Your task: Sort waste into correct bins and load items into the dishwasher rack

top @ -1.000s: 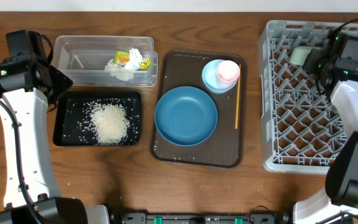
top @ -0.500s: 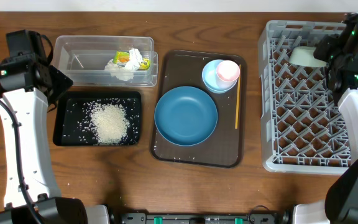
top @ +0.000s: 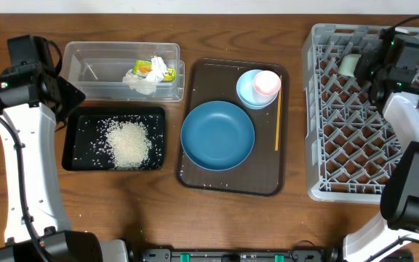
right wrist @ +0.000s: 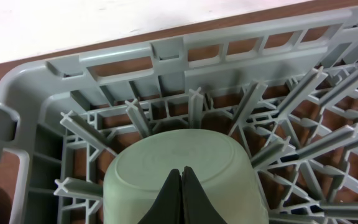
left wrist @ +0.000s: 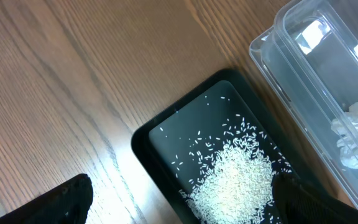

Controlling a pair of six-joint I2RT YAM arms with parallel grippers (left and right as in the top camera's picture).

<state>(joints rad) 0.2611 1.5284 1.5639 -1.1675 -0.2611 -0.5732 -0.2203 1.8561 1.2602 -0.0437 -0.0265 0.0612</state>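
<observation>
Jaws of the right gripper (right wrist: 180,177) are pressed together, empty, over the upturned mint-green bowl (right wrist: 145,174) at the dishwasher rack's (right wrist: 166,53) far left corner: lift straight up without tipping it; left gripper (left wrist: 182,194) jaws stand wide above the black tray (left wrist: 146,142).

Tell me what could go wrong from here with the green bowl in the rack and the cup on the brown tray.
1. The shut right gripper hangs close over the upturned base of the mint-green bowl; a careless move could knock it off the pegs of the dishwasher rack.
2. The pink cup sits in the small light blue bowl; lifting that bowl first may tip the cup out.
</observation>
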